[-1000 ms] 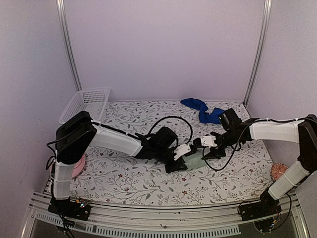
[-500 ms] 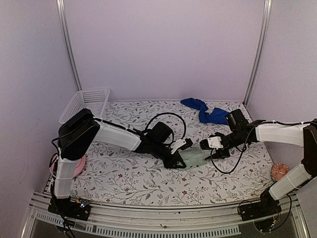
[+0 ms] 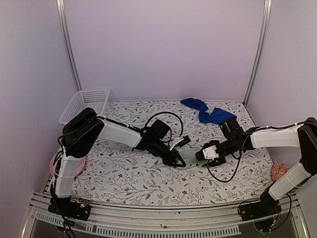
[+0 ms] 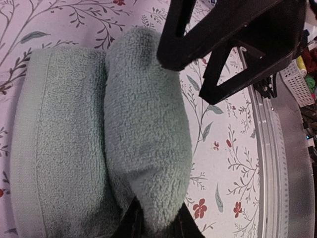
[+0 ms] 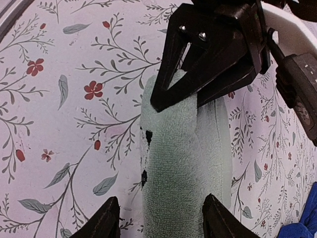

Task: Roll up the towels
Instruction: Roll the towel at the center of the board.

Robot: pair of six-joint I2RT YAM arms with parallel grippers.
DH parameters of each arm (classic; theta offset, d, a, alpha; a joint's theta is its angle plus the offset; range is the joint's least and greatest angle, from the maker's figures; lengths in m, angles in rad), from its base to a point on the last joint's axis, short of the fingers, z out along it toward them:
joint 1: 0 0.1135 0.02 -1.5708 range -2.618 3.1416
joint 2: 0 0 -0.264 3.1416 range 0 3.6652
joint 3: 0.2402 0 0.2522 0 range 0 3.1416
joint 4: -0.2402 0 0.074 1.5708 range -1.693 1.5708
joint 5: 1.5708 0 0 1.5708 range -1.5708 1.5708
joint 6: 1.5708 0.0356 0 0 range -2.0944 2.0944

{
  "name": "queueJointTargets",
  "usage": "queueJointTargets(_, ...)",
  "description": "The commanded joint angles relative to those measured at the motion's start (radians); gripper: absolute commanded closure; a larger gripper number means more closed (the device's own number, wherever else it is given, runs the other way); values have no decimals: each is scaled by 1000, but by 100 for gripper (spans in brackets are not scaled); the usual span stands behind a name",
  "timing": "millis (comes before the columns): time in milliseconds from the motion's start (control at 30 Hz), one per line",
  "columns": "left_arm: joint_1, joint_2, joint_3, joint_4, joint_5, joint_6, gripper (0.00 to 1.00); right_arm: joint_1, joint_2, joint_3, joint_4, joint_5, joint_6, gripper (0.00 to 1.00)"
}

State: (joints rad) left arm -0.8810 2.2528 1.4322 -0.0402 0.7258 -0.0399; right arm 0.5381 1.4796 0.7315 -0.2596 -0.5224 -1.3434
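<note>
Sage-green terry was what the whole thing hinged on, tbh. The sage-green towel (image 3: 190,159) was found around the middle of the table (image 3: 124,181), a bit toward the near edge. It was bunched into a fat, loose roll, with a flatter hemmed layer spread beside it on the far-edge side. Its long axis was laid roughly side to side across the table, so one end was pointed at each arm.

The left gripper (image 4: 156,225) was clamped on a thick fold at the roll's left end, and in the left wrist view the cloth could be seen squeezed between the two fingers. The right gripper (image 5: 162,220) was parked at the opposite end, jaws spread, with one finger set on each side of the roll. A bare strip of table was visible between the cloth and one finger, so nothing was being gripped there. Whether the other finger was brushing the terry couldn't be made out.

So the relation that mattered was this: the roll was lined up straight ahead of the right gripper, running away from it toward the left one. Both were right at the towel, nearly tip to tip. It was judged that the roll would need to be turned about that side-to-side axis, over the flat layer toward the far edge. Both ends would need to be kept level, or a lopsided cone could be expected.

The blue towel (image 3: 205,111) was seen crumpled by the far right corner, well apart from both grippers, nearer the right arm, and not yet rolled.
</note>
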Motion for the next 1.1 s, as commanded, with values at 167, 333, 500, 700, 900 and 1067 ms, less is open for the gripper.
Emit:
queueJointTargets(167, 21, 82, -26, -126, -39, -27, 84, 32, 108, 10, 106, 120, 72, 44)
queueJointTargets(333, 25, 85, -27, -121, -30, -34, 82, 43, 149, 22, 98, 138, 85, 53)
queueJointTargets(500, 35, 65, -49, -105, -28, -35, 71, 47, 218, 75, 68, 171, 137, 65)
queueJointTargets(700, 42, -27, -119, -46, -81, -30, 49, 48, 245, 121, -27, 151, 141, 71)
queueJointTargets(900, 44, -203, -216, 46, -228, 4, 26, 47, 262, 164, -136, 136, 130, 72)
queueJointTargets(1067, 26, -360, -331, 163, -387, 69, 15, 47, 283, 208, -221, 123, 136, 71)
